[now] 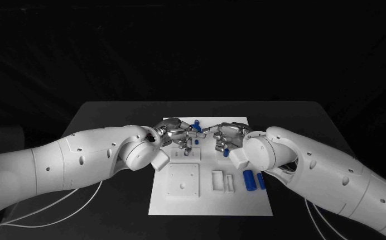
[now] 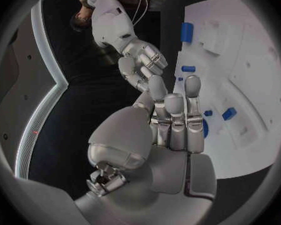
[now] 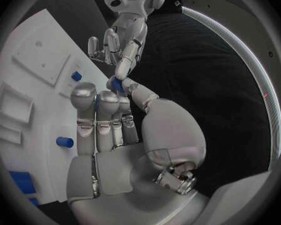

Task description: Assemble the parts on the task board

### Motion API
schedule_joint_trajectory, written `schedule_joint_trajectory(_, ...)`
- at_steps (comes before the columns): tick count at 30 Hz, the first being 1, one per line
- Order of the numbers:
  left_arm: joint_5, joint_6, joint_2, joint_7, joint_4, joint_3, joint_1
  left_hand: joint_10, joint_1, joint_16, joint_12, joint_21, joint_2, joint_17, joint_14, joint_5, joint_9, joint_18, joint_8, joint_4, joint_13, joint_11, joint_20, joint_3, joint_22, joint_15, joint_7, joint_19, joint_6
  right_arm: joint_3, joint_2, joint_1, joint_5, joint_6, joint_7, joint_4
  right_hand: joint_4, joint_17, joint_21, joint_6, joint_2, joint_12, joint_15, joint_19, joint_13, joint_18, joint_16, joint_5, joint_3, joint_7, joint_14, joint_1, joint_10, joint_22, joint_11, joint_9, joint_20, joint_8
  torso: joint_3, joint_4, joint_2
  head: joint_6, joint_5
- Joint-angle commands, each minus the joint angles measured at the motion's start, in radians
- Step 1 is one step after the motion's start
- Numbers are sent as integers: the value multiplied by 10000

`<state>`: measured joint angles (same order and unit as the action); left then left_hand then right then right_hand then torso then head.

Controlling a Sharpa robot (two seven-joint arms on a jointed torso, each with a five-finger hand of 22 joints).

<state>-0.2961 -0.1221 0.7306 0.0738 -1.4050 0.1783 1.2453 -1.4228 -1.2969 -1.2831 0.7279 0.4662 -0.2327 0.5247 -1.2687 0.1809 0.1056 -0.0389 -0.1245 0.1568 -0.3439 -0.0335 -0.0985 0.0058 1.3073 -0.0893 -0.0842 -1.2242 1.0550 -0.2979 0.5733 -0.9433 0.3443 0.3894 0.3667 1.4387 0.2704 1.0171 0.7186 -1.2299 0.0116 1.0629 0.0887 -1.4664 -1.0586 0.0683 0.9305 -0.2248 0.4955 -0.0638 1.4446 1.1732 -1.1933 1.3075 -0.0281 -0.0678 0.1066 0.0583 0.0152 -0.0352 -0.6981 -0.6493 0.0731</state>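
Here | right hand (image 3: 125, 135) holds no blue part | left hand (image 2: 168, 130) grip unclear over task board (image 1: 241, 206)

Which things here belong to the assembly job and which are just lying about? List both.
Job:
- task board
- two blue cylinders lying on it
- blue part at the board's far edge
- left hand

Lying about:
- white cables
- black table

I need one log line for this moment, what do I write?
left robot hand: above task board, grasp unclear | right robot hand: holds no blue part | loose blue parts: lying on board
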Motion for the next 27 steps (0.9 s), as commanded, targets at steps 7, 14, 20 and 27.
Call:
schedule_joint_trajectory(7, 797, -573, -58, 652, -70, -43, 33, -313, 93, 132, -154, 197, -197, 219, -232, 198, 537, -173, 541, 175, -116, -49, 5, 176, 200, -20, 303, -96, 854, 33, 25, 40, 242, -118, 180, -8, 13, -9, -56, -85, 39, -32, 34, -214, 7, -49, -59, -77, 82, -21, 20, -37, -40, 861, -6, -10, 67, 53, -1, 0, 2, 19, 0)
schedule_joint_trajectory(14, 975, -594, -61, 628, -76, -43, 33, -405, 284, 153, -214, 311, -161, 411, -328, 742, 993, -202, 588, 289, -193, -70, 3, 359, 196, -40, 346, -94, 1100, 33, 57, 40, 468, -107, 181, -14, 13, -9, -56, -85, 39, -32, 34, -214, 7, -49, -59, -77, 82, -21, 20, -37, -40, 861, -6, -10, 67, 53, -1, 9, -1, 28, -3)
schedule_joint_trajectory(20, 1073, -556, -47, 617, -82, -43, 33, -413, 730, 157, -212, 419, -62, 589, -357, 1533, 1593, -177, 585, 562, -288, -103, -52, 690, 193, -83, 421, -63, 1234, 33, 94, 40, 617, -108, 171, -20, 14, -8, -70, -86, 30, -34, 36, -211, 11, -46, -58, -103, 95, -20, 20, -45, -44, 858, -8, -10, 70, 52, 3, 0, -5, 32, 8)
schedule_joint_trajectory(27, 1161, -541, -33, 632, -86, -43, 33, -161, 1592, 207, -94, 517, -34, 562, -228, 2515, 2741, 2, 564, 1160, -403, -190, -238, 1201, 197, -175, 522, 23, 1288, 34, 126, 41, 715, -140, 175, -26, 19, -8, -74, -89, 20, -30, 37, -212, 8, -43, -59, -155, 115, -19, 20, -56, -47, 857, -9, -9, 71, 52, 2, 0, 0, 21, 4)
